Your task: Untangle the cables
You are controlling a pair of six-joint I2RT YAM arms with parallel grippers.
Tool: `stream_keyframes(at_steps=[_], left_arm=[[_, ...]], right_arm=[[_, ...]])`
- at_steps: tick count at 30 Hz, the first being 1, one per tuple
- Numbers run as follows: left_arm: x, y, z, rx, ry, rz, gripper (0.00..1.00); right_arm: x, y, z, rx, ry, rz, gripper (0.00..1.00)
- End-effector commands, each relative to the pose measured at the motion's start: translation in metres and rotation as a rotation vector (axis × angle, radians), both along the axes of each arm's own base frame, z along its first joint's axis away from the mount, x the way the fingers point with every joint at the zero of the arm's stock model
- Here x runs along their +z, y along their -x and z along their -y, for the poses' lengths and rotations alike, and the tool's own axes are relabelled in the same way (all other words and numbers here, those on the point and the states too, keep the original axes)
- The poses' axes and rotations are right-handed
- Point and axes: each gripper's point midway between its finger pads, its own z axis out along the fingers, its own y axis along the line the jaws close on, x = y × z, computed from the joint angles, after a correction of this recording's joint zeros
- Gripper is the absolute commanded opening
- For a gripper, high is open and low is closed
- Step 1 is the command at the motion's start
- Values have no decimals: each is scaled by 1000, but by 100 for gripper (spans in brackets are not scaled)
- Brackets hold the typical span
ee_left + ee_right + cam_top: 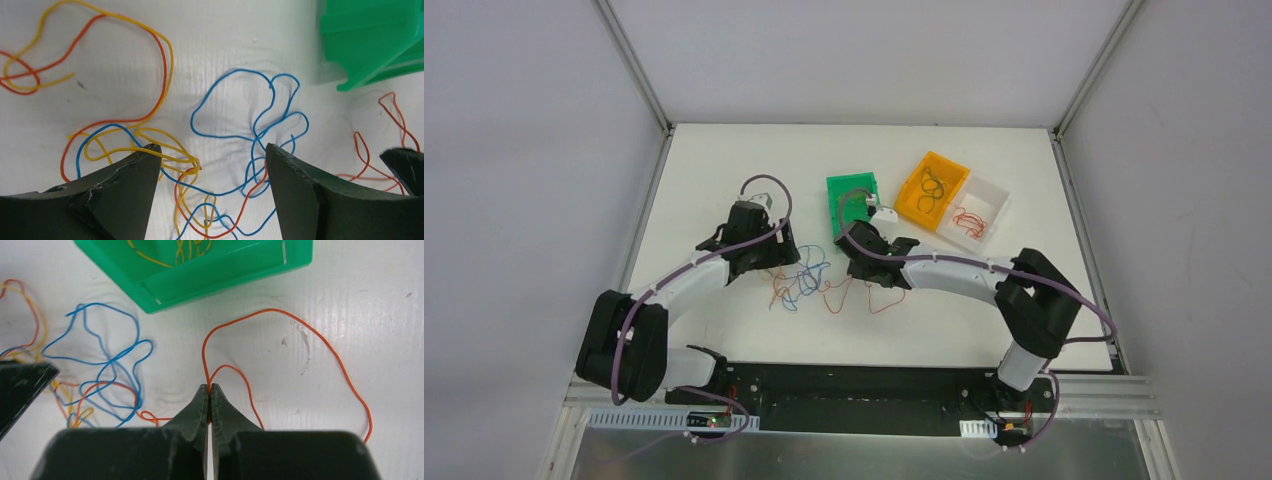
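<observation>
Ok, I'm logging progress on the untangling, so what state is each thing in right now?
Left gripper: fingers open, holding nothing.
Right gripper: fingers shut on the orange cable.
Orange cable: pinched, looping loose.
Tangle: blue, yellow and orange strands interlaced.
Green bin: holds yellow-green strands.
Orange bin: holds strands.
White bin: holds red strands.

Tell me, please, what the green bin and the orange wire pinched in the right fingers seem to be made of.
The green bin looks like moulded plastic, slightly glossy: uniform colour, soft sheen on its walls. The orange wire seems plastic-insulated, smooth: it holds thin springy loops; its core is hidden.
</observation>
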Motion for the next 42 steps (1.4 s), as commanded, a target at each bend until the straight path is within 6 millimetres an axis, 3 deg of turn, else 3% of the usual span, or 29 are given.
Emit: stream_keyframes(at_steps=[1, 8, 10, 12, 15, 18, 22, 26, 31, 34, 40, 42], left_arm=[[0, -16, -3, -18, -113, -28, 77], [-27, -9, 20, -140, -227, -158, 71], [-35, -6, 14, -137, -305, -198, 66], [-39, -7, 9, -123, -342, -217, 47], [-39, -9, -2, -74, -377, -217, 0], [-32, -10, -20, 15, -363, -207, 0], [-19, -12, -47, 166, -325, -160, 0], [-2, -12, -67, 297, -335, -68, 0], [10, -6, -92, 450, -355, 11, 0], [15, -3, -102, 509, -362, 47, 0], [18, -6, -97, 485, -336, 71, 0], [19, -9, -89, 439, -309, 77, 0]], right_arm=[[33, 5, -13, 62, -108, 61, 0], [45, 9, -10, 66, -122, 80, 0], [49, 9, -9, 61, -130, 90, 0], [54, 10, -5, 53, -136, 102, 0], [62, 11, 11, 15, -125, 131, 0], [72, 11, 49, -72, -67, 173, 0], [74, 13, 123, -230, 36, 183, 0], [70, 17, 193, -369, 32, 188, 0], [65, 27, 242, -450, 14, 190, 0], [61, 30, 247, -445, 1, 162, 0], [54, 32, 223, -314, -32, 80, 1], [53, 34, 205, -210, -60, 47, 19]])
